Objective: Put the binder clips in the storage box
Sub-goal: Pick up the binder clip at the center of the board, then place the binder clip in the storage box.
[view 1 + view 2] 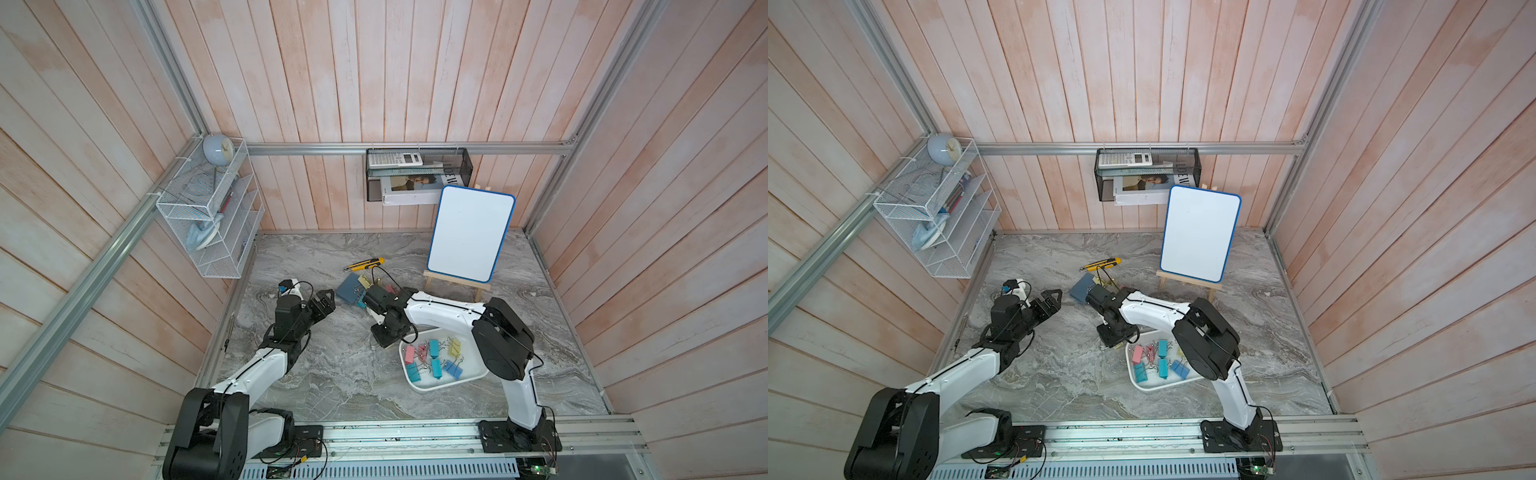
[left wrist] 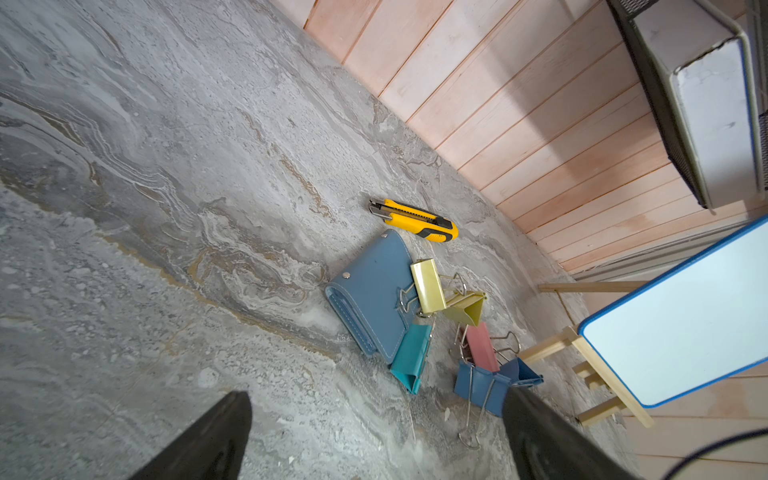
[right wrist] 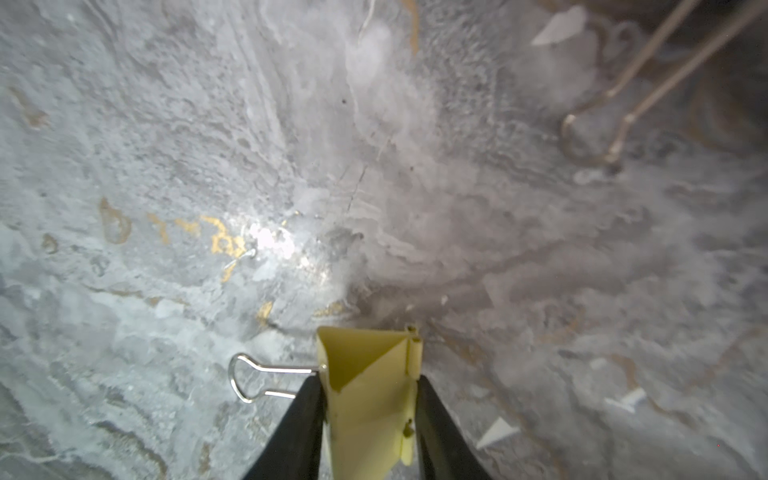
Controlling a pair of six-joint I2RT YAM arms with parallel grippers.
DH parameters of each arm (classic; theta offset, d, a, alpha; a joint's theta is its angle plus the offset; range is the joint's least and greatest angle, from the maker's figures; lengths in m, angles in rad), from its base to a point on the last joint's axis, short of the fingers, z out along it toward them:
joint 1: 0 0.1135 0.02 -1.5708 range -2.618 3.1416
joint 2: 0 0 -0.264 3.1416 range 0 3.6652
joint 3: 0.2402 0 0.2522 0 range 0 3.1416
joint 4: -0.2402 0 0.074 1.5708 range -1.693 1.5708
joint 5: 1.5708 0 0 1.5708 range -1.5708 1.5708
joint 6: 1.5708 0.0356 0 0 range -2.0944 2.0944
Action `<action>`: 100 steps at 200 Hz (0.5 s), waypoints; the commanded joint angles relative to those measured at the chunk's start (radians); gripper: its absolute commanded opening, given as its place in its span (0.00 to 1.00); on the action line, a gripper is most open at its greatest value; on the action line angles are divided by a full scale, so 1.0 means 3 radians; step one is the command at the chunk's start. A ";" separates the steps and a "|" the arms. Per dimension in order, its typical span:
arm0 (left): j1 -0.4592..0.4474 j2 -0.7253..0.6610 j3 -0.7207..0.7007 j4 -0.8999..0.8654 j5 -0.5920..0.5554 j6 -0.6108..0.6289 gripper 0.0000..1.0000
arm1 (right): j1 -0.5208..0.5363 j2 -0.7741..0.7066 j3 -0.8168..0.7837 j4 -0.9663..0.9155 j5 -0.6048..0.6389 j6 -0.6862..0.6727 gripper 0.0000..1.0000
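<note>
- Right wrist view alone: right gripper (image 3: 368, 378) clamped on a yellow clip (image 3: 361, 361), one black finger against each flat side, a wire handle poking out sideways. Grey table (image 3: 208, 166) beyond, contact with it impossible to judge.
- Same view, near an edge: one more wire handle, blurred, its clip out of frame.
- Both top views: that grip hidden beneath the right gripper's black body, itself over the loose pile beside the blue pouch (image 1: 348, 289), outside the box (image 1: 436, 388).
- Top views only: box (image 1: 1152, 388) on the table near the right arm's elbow, with several pink, teal, yellow and blue clips (image 1: 434, 358) lying inside, out of both wrist cameras' sight.
- Left wrist view alone: loose clips (image 2: 482, 384) laid out plainly on the table: two yellow, one teal, one pink, some blue. The teal touching the pouch, one yellow with a handle over it. Knife (image 2: 415, 218) just beyond, whiteboard (image 2: 685, 316) on its easel nearby.
- Left gripper (image 2: 376, 395): jaws wide apart, nothing between them, aimed at that pile.
- Both top views: left gripper (image 1: 328, 302) short of the pouch, not touching it.
</note>
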 commanded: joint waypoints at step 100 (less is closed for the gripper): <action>-0.0041 0.0081 0.0020 0.0232 0.0170 -0.0040 1.00 | -0.0066 -0.2722 -0.1668 -0.0067 0.1505 0.0841 0.35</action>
